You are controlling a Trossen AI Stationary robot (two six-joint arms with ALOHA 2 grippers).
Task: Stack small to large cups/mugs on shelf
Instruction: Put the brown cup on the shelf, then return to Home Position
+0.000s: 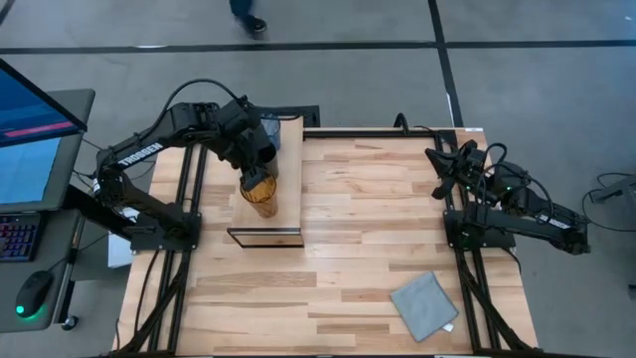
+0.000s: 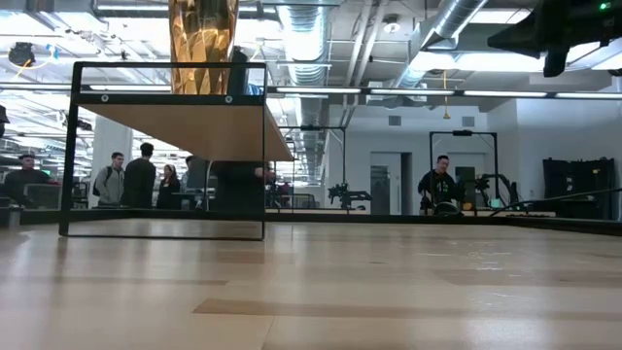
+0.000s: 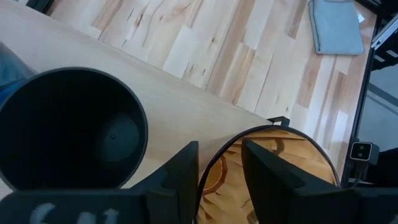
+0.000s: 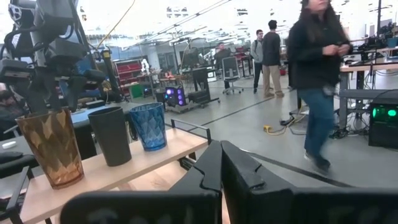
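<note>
On top of the shelf [image 1: 266, 179] the left gripper [image 3: 219, 168] has its jaws part open around the rim of the amber cup [image 4: 51, 154], which it should lift straight up, slowly, without bumping the black cup [image 4: 112, 135] just beside it.

Both arms are dark, almost black, built from rounded joints and straight links. The left arm [image 1: 159, 149] has white letters printed along one link, and a thin black cable makes a loop above its joints. The right arm [image 1: 517, 204] has also black cables curling near its wrist, and a small green light shines on it. The left gripper [image 3: 219, 180] has two flat, dark, matte fingers with angular edges. The right gripper [image 4: 221, 165] has the same dark, wedge-shaped fingers.
</note>
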